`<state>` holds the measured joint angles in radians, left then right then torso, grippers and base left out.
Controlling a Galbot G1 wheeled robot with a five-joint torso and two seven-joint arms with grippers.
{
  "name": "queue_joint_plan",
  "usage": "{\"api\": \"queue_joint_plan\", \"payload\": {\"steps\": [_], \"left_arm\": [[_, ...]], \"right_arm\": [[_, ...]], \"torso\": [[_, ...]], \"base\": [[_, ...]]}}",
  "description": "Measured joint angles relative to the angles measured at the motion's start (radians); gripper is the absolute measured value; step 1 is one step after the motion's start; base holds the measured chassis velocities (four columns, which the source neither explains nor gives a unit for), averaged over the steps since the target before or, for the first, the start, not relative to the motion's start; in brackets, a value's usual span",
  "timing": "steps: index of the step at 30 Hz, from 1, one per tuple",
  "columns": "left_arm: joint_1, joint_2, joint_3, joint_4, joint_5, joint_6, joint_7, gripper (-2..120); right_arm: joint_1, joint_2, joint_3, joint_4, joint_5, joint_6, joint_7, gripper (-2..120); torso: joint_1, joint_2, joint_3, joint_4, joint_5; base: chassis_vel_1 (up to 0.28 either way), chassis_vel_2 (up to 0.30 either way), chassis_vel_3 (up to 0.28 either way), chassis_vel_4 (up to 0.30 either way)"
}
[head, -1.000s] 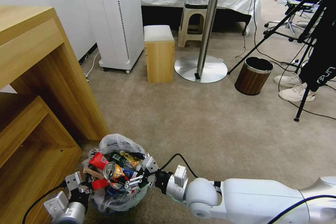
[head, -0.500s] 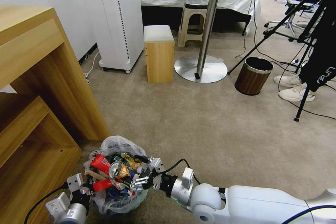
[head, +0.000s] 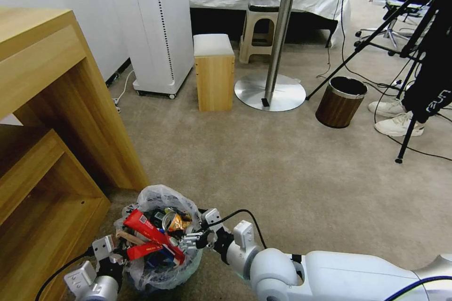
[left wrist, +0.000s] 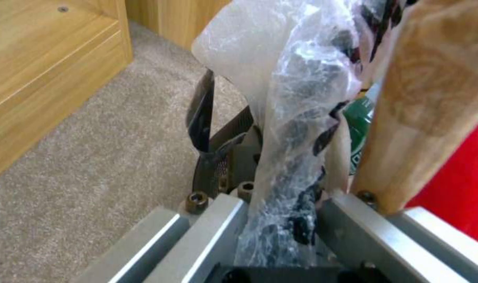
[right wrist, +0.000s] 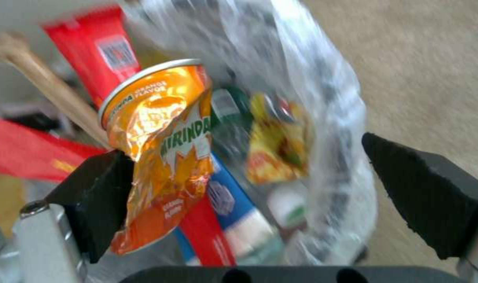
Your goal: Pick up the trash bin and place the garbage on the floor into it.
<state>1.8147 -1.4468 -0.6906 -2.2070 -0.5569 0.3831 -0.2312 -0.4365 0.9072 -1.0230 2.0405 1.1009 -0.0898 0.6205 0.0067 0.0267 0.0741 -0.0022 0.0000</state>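
Observation:
The trash bin (head: pixel 162 197), lined with crinkled clear plastic, stands low at the near left and is packed with garbage (head: pixel 150 233): red wrappers, a wooden stick (left wrist: pixel 422 98), a green-labelled bottle (left wrist: pixel 359 122) and a crushed orange can (right wrist: pixel 160 129). My left gripper (head: pixel 113 256) holds the bin's near-left rim. Its jaws are shut on the plastic bag (left wrist: pixel 291 118) and the bin's pale, see-through wall (left wrist: pixel 218 157). My right gripper (head: pixel 190 240) hovers at the bin's right rim. It is wide open (right wrist: pixel 244 157), and the can lies in the bin just ahead of one finger.
A wooden shelf unit (head: pixel 56 117) stands close on the bin's left. Farther off are a white appliance (head: pixel 155 28), a wooden stool (head: pixel 214 73), a round table's pedestal (head: pixel 270 91), a brown wood-grain bin (head: pixel 340 102), tripod legs (head: pixel 409 122) and a person's shoes (head: pixel 398 124). Open carpet lies between.
The orange can still lies in the bin. A long red wrapper now lies across the top. My right gripper has moved lower and slightly to the right.

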Motion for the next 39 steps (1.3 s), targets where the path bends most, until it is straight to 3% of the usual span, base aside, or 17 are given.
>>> {"api": "queue_joint_plan", "payload": {"steps": [3,8,15,24,30,36,39], "left_arm": [[0.003,0.000,0.000,-0.001,0.001,-0.001,0.001,0],[0.003,-0.001,0.000,-0.001,0.002,-0.003,0.001,0],[0.001,-0.001,0.004,0.004,0.005,-0.003,0.002,0],[-0.003,0.001,0.005,0.009,0.005,-0.004,0.002,0],[-0.006,-0.005,0.014,0.011,0.008,-0.004,0.004,0],[0.001,-0.004,0.009,0.000,0.008,-0.004,0.005,0],[0.004,-0.004,0.005,-0.004,0.007,-0.005,0.005,0]], "right_arm": [[0.011,0.014,-0.001,0.014,0.033,-0.094,0.101,100],[0.022,0.023,0.003,0.014,0.046,-0.096,0.085,100],[0.031,0.031,0.040,0.072,0.189,-0.234,0.209,100],[0.019,0.025,0.040,0.047,0.163,-0.226,0.222,100],[0.025,0.045,0.040,0.034,0.099,-0.157,0.139,100],[0.041,0.054,0.025,0.029,0.083,-0.148,0.111,100],[0.040,0.061,0.019,0.013,0.031,-0.085,0.063,100]], "torso": [[0.000,0.000,0.000,0.0000,-0.0001],[0.000,0.000,0.000,0.0000,0.0000],[0.000,0.000,0.000,0.0000,-0.0001],[0.000,0.000,0.000,0.0000,0.0000],[0.000,0.000,0.000,0.0000,-0.0001],[0.000,0.000,0.000,0.0000,-0.0001],[0.000,0.000,0.000,0.0000,-0.0001]], "base": [[0.000,0.000,0.000,0.000],[0.000,0.000,0.000,0.000],[0.000,0.000,0.000,0.000],[0.000,0.000,0.000,0.000],[0.000,0.000,0.000,0.000],[0.000,0.000,0.000,0.000],[0.000,0.000,0.000,0.000]]}}
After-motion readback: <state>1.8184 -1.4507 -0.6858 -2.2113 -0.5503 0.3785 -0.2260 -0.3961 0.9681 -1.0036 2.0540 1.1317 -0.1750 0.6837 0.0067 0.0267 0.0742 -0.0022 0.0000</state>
